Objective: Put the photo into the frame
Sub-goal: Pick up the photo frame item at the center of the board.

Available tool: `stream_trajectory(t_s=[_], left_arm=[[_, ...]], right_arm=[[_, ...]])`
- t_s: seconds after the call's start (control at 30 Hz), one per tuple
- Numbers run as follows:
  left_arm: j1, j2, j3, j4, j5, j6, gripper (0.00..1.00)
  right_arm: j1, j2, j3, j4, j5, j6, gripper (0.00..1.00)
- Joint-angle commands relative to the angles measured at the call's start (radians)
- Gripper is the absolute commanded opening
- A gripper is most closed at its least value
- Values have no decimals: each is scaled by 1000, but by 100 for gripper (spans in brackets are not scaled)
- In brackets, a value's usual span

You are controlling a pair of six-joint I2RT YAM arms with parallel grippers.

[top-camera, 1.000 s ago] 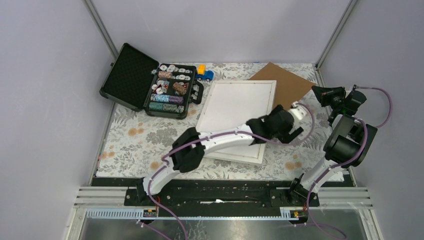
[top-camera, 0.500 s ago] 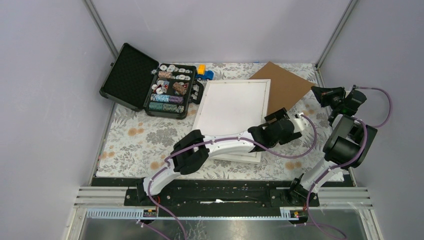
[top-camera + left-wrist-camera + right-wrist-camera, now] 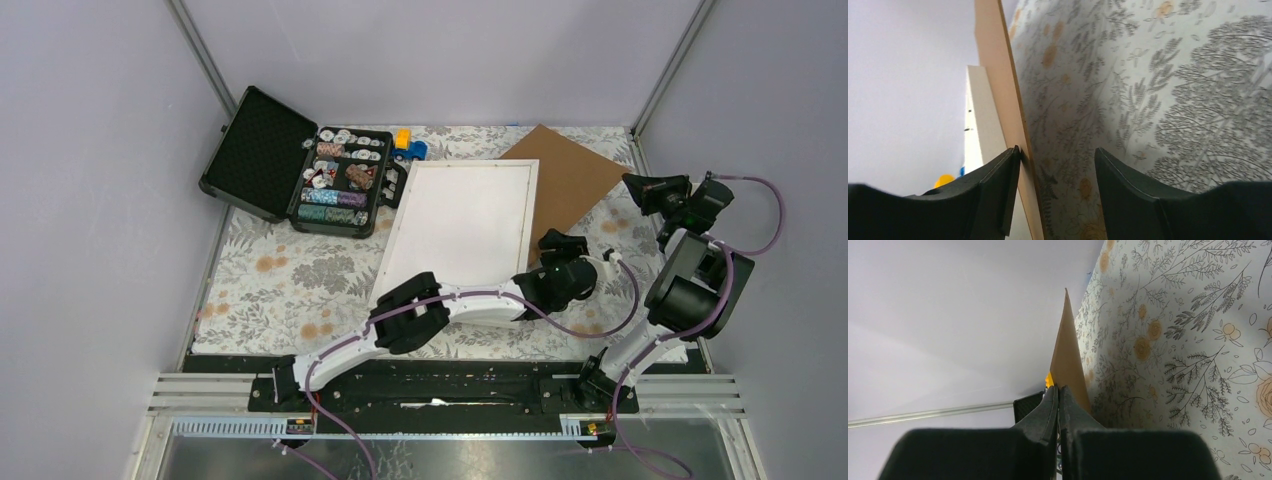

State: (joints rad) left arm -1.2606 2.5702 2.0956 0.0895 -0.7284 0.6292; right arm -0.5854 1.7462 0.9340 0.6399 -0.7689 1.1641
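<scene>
The white frame (image 3: 460, 235) rests tilted on the brown board mid-table; its face shows plain white. The photo is not in view. My left gripper (image 3: 562, 242) is open and low just off the frame's right edge near its front corner. In the left wrist view its jaws (image 3: 1056, 150) are apart, with a thin tan board edge (image 3: 998, 75) running just inside the left finger; the white frame (image 3: 979, 115) shows beyond. My right gripper (image 3: 632, 182) is shut on the brown backing board's corner, raised at the far right.
The brown backing board (image 3: 572, 172) is held up at the back right, partly under the frame. An open black case of poker chips (image 3: 340, 180) sits at the back left, with a blue and yellow toy car (image 3: 408, 148) beside it. A floral cloth (image 3: 270, 280) covers the table.
My left gripper has moved back and lower beside the frame's right edge. The frame has slid and turned a little to the left. The right arm is still.
</scene>
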Motion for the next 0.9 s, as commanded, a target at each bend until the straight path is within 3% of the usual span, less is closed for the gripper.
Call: stream_trajectory(t_s=[0.0, 0.2, 0.27, 0.33, 0.4, 0.43, 0.57, 0.67, 0.87], left_arm=[[-6, 40, 55, 171, -155, 159, 59], [-16, 31, 33, 239, -168, 216, 39], [-22, 22, 30, 267, -171, 236, 28], [-28, 13, 26, 305, -179, 255, 4], [-39, 9, 41, 311, -181, 260, 0], [-47, 5, 47, 318, -181, 267, 0], [-90, -17, 85, 308, -167, 226, 0], [-122, -36, 114, 319, -167, 195, 0], [-174, -91, 223, 311, -132, 101, 0]], right_arm=[[-8, -100, 53, 59, -30, 60, 0], [-9, -132, 63, 6, -33, 36, 0], [-9, -146, 64, -15, -31, 23, 0], [-10, -163, 67, -47, -32, -2, 0], [-9, -185, 79, -118, -36, -45, 2], [-8, -200, 92, -174, -34, -84, 11], [-9, -267, 234, -572, 76, -331, 70], [-9, -321, 342, -808, 177, -483, 97], [-10, -418, 588, -1121, 349, -630, 100]])
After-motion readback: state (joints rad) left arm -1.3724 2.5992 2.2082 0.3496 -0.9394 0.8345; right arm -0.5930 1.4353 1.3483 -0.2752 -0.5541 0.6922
